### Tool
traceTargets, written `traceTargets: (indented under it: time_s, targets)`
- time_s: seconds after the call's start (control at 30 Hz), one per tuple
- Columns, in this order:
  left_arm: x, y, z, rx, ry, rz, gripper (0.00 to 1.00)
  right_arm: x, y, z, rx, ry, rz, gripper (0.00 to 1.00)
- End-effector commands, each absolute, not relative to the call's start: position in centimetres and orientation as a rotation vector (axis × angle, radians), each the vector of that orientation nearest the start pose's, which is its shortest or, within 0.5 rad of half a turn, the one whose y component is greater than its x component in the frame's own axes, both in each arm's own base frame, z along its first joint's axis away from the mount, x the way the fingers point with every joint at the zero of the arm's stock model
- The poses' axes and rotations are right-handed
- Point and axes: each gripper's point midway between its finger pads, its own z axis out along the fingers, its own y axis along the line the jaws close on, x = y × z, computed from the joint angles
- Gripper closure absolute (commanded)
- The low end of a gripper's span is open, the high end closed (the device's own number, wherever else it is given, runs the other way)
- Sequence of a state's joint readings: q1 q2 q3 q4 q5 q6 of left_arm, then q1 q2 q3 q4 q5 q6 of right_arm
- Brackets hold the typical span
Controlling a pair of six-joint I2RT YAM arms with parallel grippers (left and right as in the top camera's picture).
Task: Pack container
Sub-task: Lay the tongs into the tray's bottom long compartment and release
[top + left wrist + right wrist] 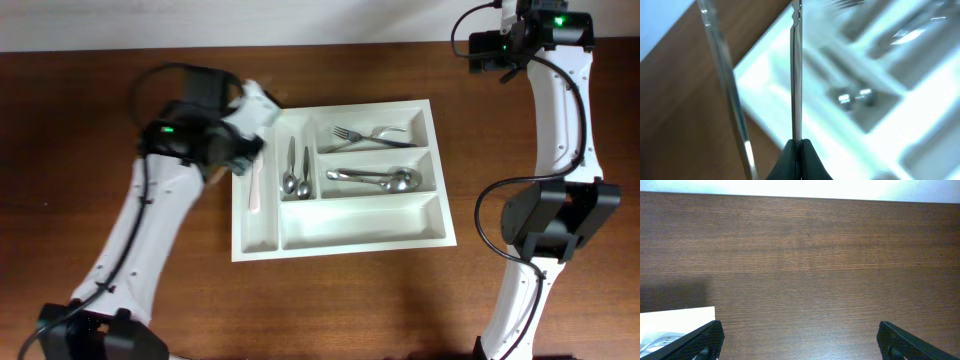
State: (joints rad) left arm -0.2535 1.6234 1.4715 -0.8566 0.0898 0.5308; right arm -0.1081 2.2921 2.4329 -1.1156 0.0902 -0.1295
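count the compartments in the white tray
5: a long narrow one at the container's left edge, a shorter narrow one beside it, and three wide ones to the right: top, middle, bottom. None look hidden.

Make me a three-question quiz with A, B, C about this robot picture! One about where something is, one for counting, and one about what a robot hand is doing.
1. Where do the silver metal forks lie in the big white plastic cutlery tray?
A) top wide compartment
B) bottom wide compartment
C) left narrow compartment

2. How many wide compartments hold nothing?
A) three
B) one
C) two

3. What is the right gripper doing?
A) squeezing a spoon
B) squeezing a fork
C) standing open, holding nothing

Answers:
1 A, the forks lie in the wide compartment at the top of the overhead view.
2 B, only the bottom wide compartment is bare.
3 C, its jaws stand far apart over the brown wooden table.
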Motion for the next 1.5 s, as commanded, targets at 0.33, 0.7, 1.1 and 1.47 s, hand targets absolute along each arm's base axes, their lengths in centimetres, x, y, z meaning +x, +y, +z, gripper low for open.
traceTargets:
  time_s: [0.33, 0.7, 1.1, 1.47]
  targets:
    - [32.0, -26.7, 13.0, 1.546, 2.284, -0.223, 0.98, 56.1, -8.1, 21.2, 0.035, 2.531, -0.222, 0.01]
    - [27.1, -30.0, 6.0, 1.911, 2.276, -0.227, 0.98, 56.1, -8.1, 21.2, 0.035, 2.53, -0.222, 0.01]
    - [27.3, -30.2, 5.3, 1.922, 2.272, -0.219, 0.55, 56.1, -8.1, 21.2, 0.035, 2.531, -0.222, 0.01]
    - [34.9, -29.7, 13.0, 1.529, 2.294, 0.053, 0.41, 56.1, -8.1, 21.2, 0.035, 2.531, -0.222, 0.01]
